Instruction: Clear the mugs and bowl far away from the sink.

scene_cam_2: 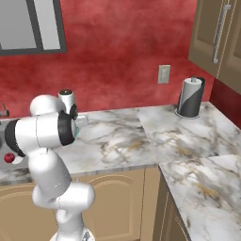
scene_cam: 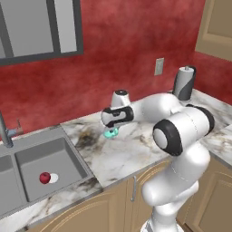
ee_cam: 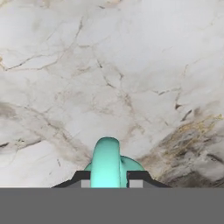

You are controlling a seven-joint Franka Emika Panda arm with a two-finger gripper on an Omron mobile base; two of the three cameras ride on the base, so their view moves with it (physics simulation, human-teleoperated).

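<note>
A paper-towel roll (scene_cam_2: 190, 97) stands (upright) below a wall outlet (scene_cam_2: 164, 74) on the marble counter (scene_cam_2: 188, 136).

The white arm rises from five o'clock and reaches to the middle of the frame, where its hand (scene_cam: 110, 131) points down at the marble surface (scene_cam: 122, 152) with a mint-green mug (scene_cam: 111, 132) at its tip, just above the marble. At eight o'clock lies the grey sink (scene_cam: 68, 156), a red apple (scene_cam: 44, 177) on its floor and its tap (scene_cam: 5, 132) at nine o'clock. A paper-towel roll (scene_cam: 184, 82) stands at two o'clock beside a wall outlet (scene_cam: 159, 66).
</note>
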